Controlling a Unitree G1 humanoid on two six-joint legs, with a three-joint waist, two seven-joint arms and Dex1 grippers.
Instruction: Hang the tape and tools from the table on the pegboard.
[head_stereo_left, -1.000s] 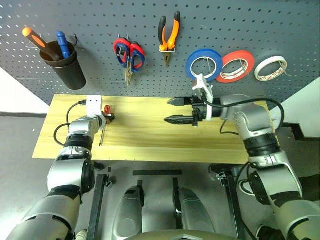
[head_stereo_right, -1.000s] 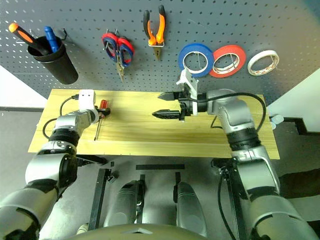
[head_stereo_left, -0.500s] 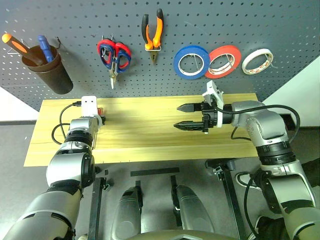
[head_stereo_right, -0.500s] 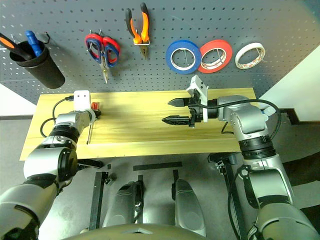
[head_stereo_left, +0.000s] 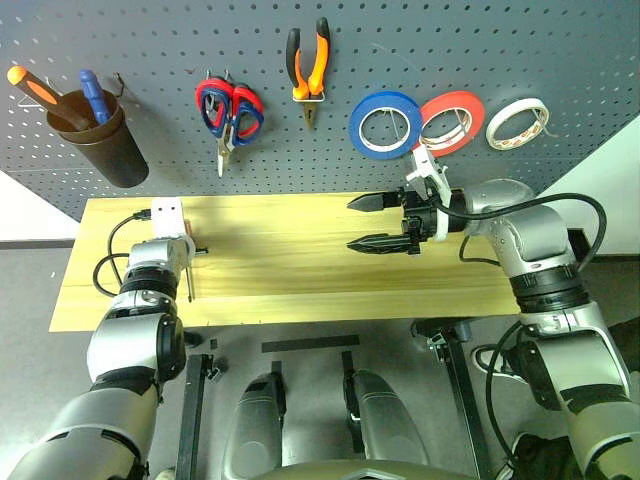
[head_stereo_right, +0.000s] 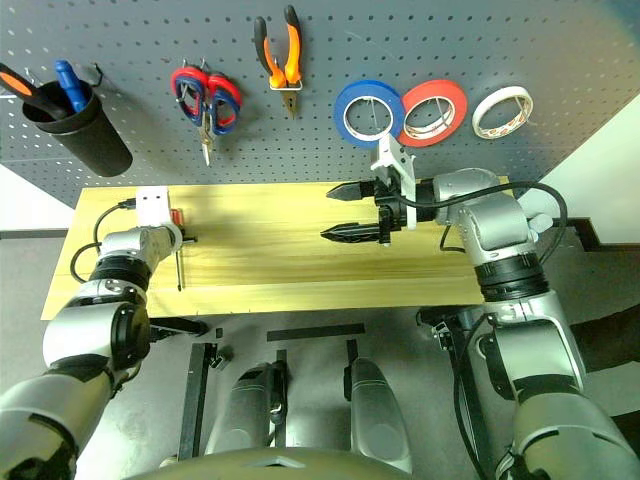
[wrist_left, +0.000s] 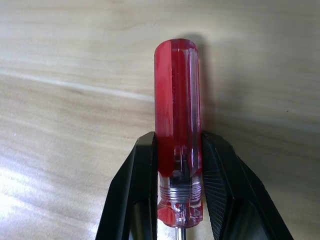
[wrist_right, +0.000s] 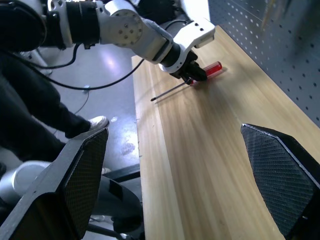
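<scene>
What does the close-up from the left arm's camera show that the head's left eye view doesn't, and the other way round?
The left wrist view alone shows the left pincer clamped on the screwdriver's clear red handle, just above its collar.

The left eye view alone shows the pegboard with scissors, pliers and three tape rolls, plus the open right pincer.

Both show the screwdriver lying on the table.

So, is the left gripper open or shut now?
Shut: the left gripper clamps both fingers against the red-handled screwdriver lying on the table.
</scene>
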